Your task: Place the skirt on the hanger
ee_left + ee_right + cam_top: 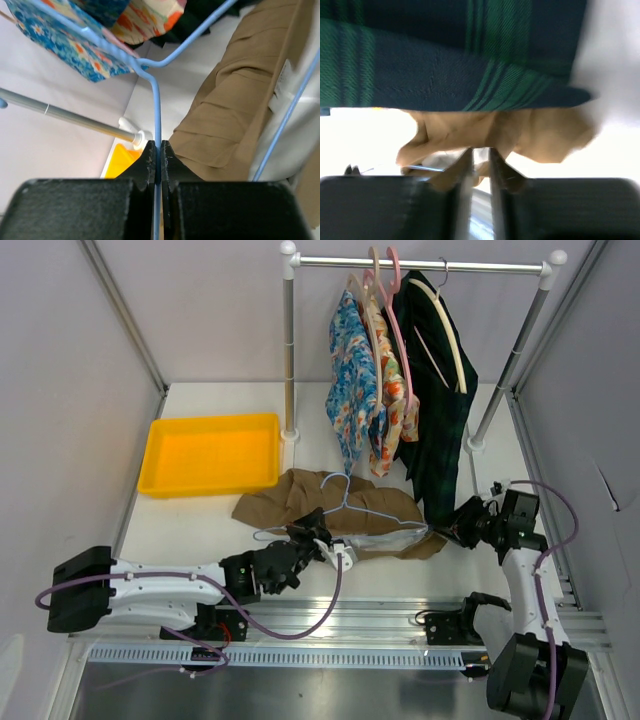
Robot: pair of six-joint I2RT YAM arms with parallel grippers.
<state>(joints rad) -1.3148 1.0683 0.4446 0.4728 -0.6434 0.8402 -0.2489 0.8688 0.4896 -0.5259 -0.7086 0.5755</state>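
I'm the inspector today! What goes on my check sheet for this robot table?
Surface: white table, no spills seen.
Job's things: tan-brown fabric skirt lies crumpled on the table; thin pale-blue wire hanger sits over it, and the skirt is not yet hung.
Clutter: yellow plastic tray at the back left.
Grippers: left gripper has its fingers shut on the hanger wire; right gripper is at the skirt's right end with its fingers slightly apart. That view is blurred, so its grip is unclear.
Cables: purple cables loop along both arms, no snag seen.
Surroundings: metal clothes rail holds blue and orange floral garments and a dark green plaid garment.
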